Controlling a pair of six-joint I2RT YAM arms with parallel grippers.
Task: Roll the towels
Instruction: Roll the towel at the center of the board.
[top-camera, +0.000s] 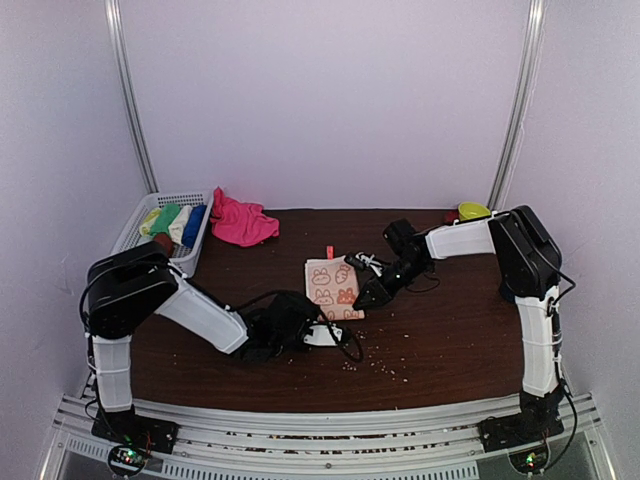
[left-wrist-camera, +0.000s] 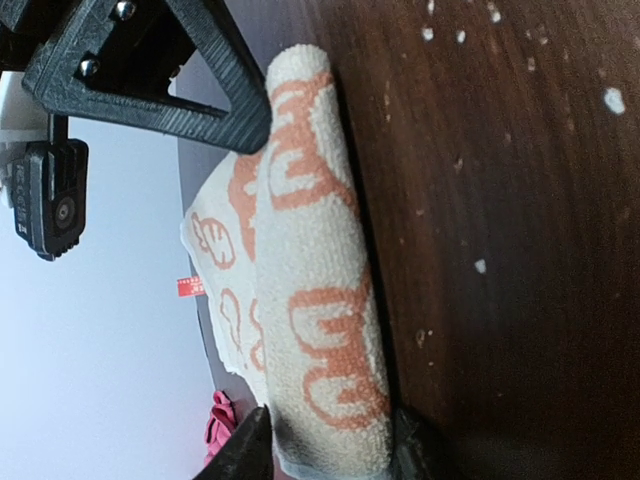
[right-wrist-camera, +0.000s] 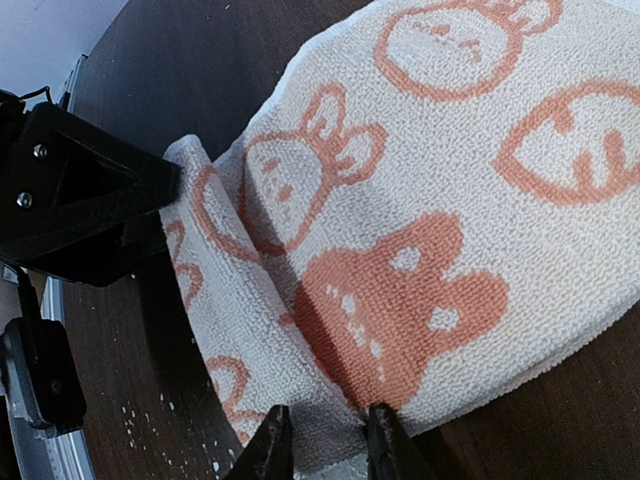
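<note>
While your right gripper (right-wrist-camera: 325, 440) pinches the peach towel (top-camera: 333, 285) at its right edge, your left gripper (left-wrist-camera: 330, 455) is clamped over the roll's other end, a finger on each side. The towel sits mid-table (top-camera: 450, 330), its near edge rolled and the rest flat. The pink towel (top-camera: 240, 222) lies crumpled beside the basket (top-camera: 140, 215).

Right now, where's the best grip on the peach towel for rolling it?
Take the rolled edge at its two ends, end-on and low over the table, jaws across the roll's thickness. The roll is the only raised ridge; the rest of the towel lies flat. The left gripper and right gripper are placed that way.
</note>
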